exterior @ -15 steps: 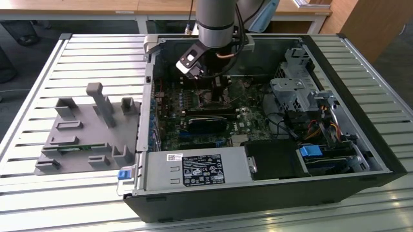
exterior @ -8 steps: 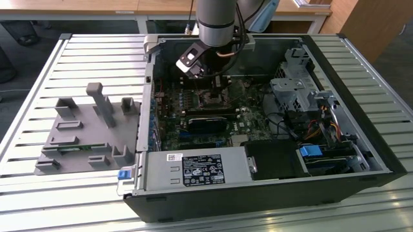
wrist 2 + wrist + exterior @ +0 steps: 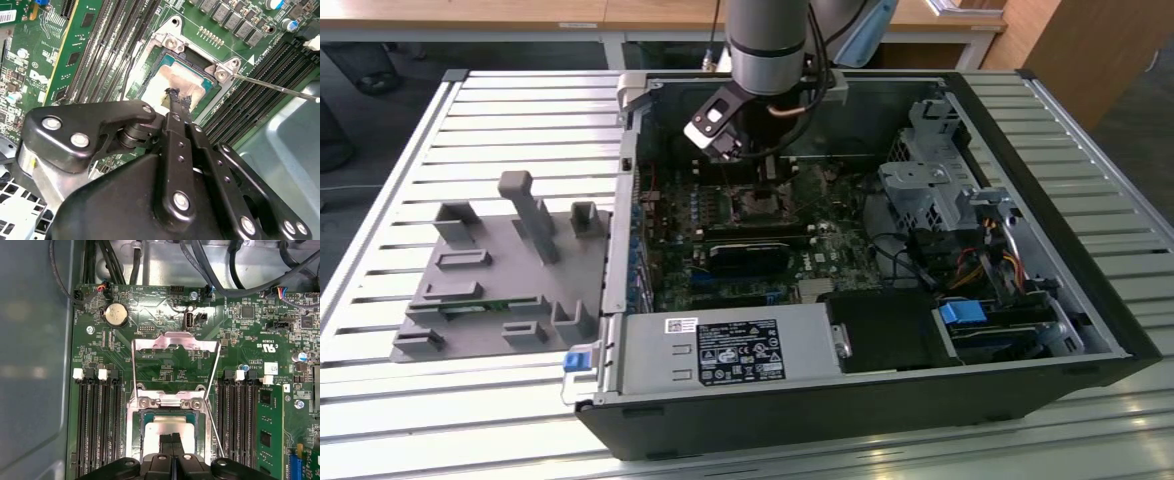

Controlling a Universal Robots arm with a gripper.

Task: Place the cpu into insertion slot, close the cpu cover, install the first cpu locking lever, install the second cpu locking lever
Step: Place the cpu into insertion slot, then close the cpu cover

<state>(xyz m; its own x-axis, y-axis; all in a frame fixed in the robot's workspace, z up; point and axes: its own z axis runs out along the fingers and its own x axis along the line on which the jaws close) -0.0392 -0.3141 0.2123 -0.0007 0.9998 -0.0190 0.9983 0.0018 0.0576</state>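
Where the gripper stands: low over the motherboard, fingers pressed together with no gap, tips at the cpu (touching or just above, cannot tell).
cpu position: lying flat inside the insertion slot.
cpu cover: swung open, tilted back from the slot.
locking lever: thin rod, slanting up beside the slot's rim.
surroundings: open computer case on a slatted table.

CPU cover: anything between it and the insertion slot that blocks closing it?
Yes. The claw stands over the cpu in the insertion slot, tips down at the chip, in the swing path of the open cpu cover.
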